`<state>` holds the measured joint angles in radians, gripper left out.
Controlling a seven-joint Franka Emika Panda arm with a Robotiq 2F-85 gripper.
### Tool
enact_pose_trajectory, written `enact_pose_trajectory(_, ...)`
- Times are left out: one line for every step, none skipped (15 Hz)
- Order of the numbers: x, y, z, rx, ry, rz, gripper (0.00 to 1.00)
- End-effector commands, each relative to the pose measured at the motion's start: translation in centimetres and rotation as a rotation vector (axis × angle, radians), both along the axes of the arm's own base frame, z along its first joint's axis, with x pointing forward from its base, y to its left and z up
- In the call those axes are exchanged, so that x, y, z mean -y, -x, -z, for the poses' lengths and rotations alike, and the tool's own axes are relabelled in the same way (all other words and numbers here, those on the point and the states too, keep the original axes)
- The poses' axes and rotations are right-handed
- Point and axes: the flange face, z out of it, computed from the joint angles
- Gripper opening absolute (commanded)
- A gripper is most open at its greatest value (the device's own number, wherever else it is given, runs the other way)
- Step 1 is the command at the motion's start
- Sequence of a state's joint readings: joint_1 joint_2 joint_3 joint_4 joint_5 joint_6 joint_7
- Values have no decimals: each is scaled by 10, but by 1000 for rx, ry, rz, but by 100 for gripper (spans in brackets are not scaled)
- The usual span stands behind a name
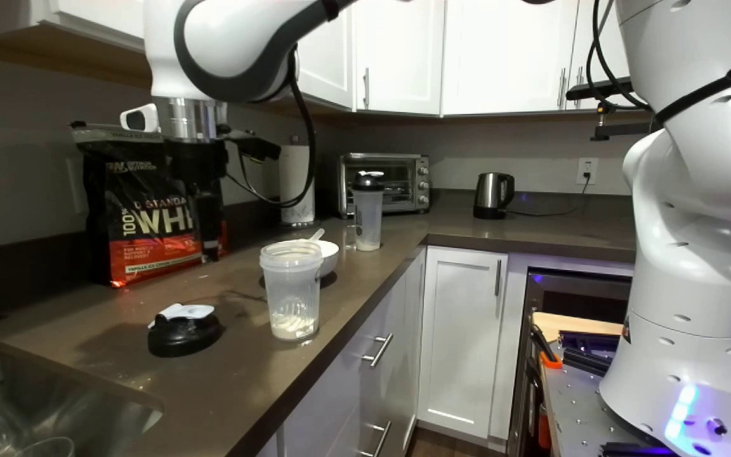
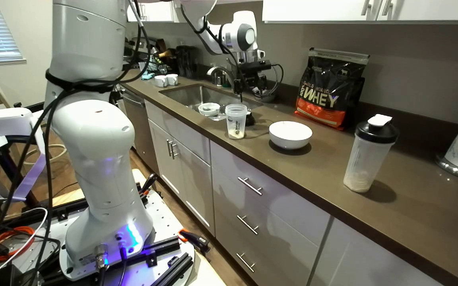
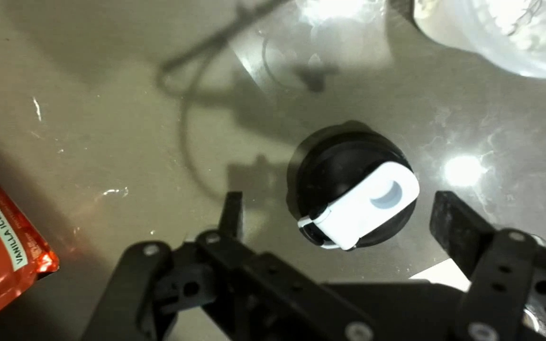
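Note:
My gripper (image 3: 338, 203) stands open above the counter, with nothing between its fingers (image 3: 458, 227). Below it a black shaker lid (image 3: 334, 161) with a white flip cap lies on the counter. Seen from the wrist, the lid appears between and slightly ahead of the fingertips, apart from both. In an exterior view the lid (image 1: 184, 333) rests cap up near the sink, lower than the gripper (image 1: 210, 251). Beside it stands an uncovered clear shaker cup (image 1: 292, 292) with pale powder at the bottom; its edge (image 3: 519, 61) enters the wrist view's upper right corner.
A black and red whey bag (image 1: 150, 209) stands against the wall. A white bowl (image 2: 290, 135) and a lidded shaker bottle (image 2: 368, 159) stand farther along the counter. The sink (image 1: 73, 393) holds glassware. Toaster oven (image 1: 384, 184) and kettle (image 1: 492, 193) are at the back.

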<state>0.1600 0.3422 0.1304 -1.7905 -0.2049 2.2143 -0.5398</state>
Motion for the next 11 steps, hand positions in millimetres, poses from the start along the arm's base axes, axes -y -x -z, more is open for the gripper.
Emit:
enact_pose_trajectory(9, 24, -31, -3, 32, 31, 100)
enact_pose_trajectory(11, 30, -38, -13, 33, 34, 100)
enact_pose_trajectory(13, 35, -45, -20, 36, 35, 100)
enact_pose_trajectory(15, 41, -51, -30, 37, 37, 100)
enact_pose_trajectory(18, 45, -56, -39, 42, 42, 100)
enact_pose_trajectory(21, 49, -62, -47, 45, 44, 100)
enact_pose_trajectory(24, 54, -67, -54, 49, 48, 100)
enact_pose_trajectory(26, 58, -72, -62, 52, 54, 100)
enact_pose_trajectory(28, 64, -77, -74, 50, 58, 100)
enact_pose_trajectory(30, 68, -81, -84, 49, 64, 100)
enact_pose_trajectory(32, 73, -86, -87, 52, 70, 100)
